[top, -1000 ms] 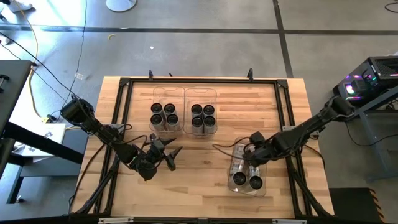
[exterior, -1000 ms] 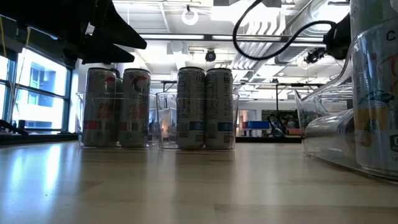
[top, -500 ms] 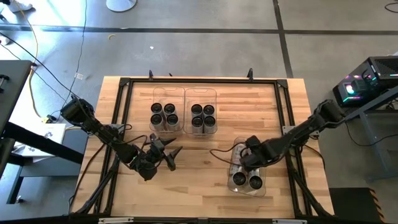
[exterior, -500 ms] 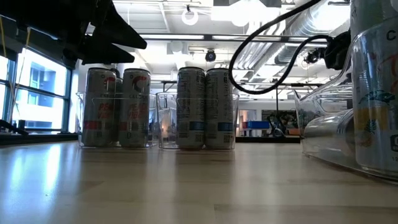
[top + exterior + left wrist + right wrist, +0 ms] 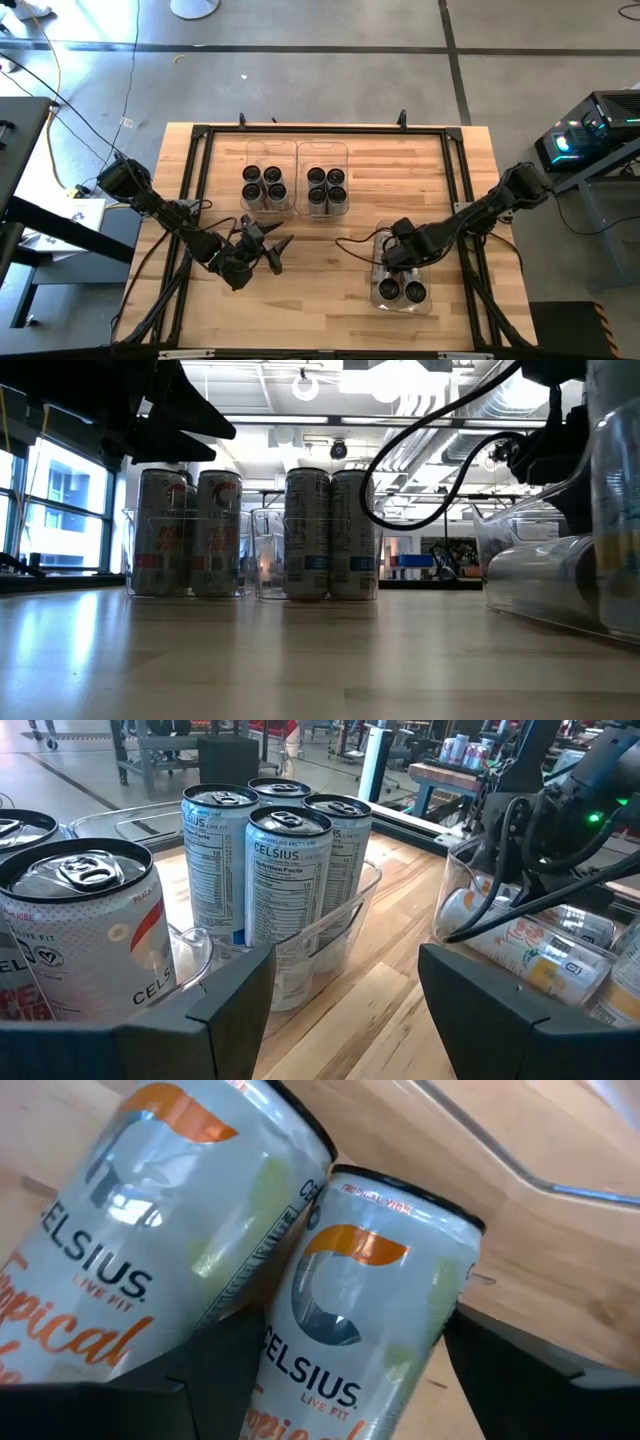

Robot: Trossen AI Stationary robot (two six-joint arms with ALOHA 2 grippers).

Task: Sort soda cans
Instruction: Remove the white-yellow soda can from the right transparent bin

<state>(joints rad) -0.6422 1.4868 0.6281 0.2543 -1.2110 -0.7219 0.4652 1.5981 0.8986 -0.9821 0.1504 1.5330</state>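
Two clear bins at the table's far middle each hold several upright soda cans: the left bin (image 5: 266, 187) and the middle bin (image 5: 326, 190). A third clear bin (image 5: 400, 308) at the near right holds two upright cans (image 5: 401, 292) at its near end and orange-labelled cans lying on their sides at its far end. My right gripper (image 5: 400, 252) is low over that far end, open. Its fingers stand on either side of one lying can (image 5: 370, 1330), with another lying can (image 5: 170, 1250) beside it. My left gripper (image 5: 275, 250) hovers open, near of the left bin. My right gripper comes from above at the lying can's side wall (image 5: 330, 1380), one finger (image 5: 225, 1370) on each side and lying across the can. The can rests on its side in the bin. Whether the fingers touch it, I cannot tell.
A black frame (image 5: 200, 140) runs round the tabletop. Bare wood lies between the left gripper and the right bin, and along the near edge. A cable (image 5: 355, 243) loops out from the right wrist. Equipment stands beyond the table's right edge (image 5: 590, 130).
My right gripper has moved toward the table's near left and down into the far end of the right bin, over the lying cans. Its cable loop has swung lower in the low view.
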